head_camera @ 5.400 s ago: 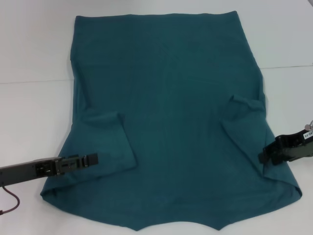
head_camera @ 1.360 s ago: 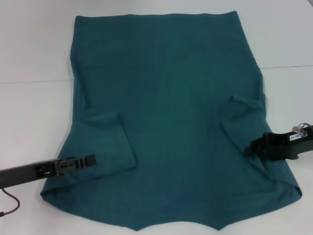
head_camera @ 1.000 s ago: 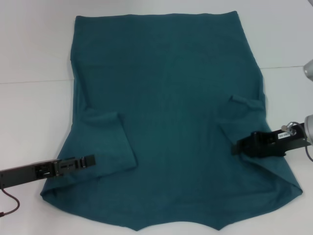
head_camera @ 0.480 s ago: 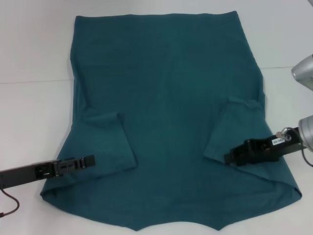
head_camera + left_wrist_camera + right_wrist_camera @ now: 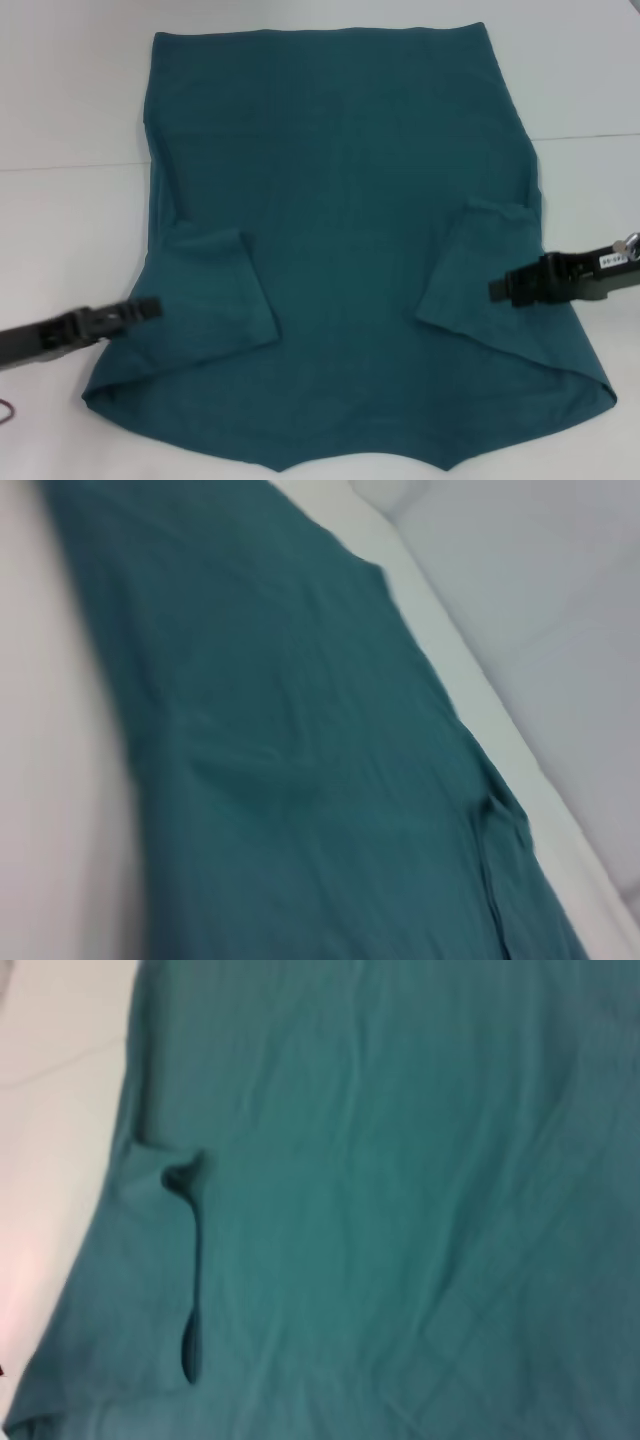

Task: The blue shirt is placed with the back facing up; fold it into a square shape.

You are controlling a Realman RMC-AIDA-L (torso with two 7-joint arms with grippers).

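The blue shirt (image 5: 340, 200) lies flat and plain side up on the white table (image 5: 60, 230), hem at the far end. Both short sleeves are folded inward over the body: the left sleeve (image 5: 215, 290) and the right sleeve (image 5: 480, 270). My left gripper (image 5: 148, 307) hovers at the outer edge of the left sleeve, its arm reaching in from the lower left. My right gripper (image 5: 502, 289) sits over the right sleeve, pointing inward. The left wrist view shows shirt cloth (image 5: 300, 780) and white tabletop. In the right wrist view the right sleeve (image 5: 120, 1290) lies folded onto the shirt.
White tabletop surrounds the shirt on both sides, with a faint seam line (image 5: 70, 166) crossing it. The shirt's near edge reaches the bottom of the head view. A pale raised edge (image 5: 500, 710) runs along the shirt in the left wrist view.
The right gripper pulled the right sleeve's edge further inward over the body, then drew back right and up. The left gripper slid back left, off the left sleeve.
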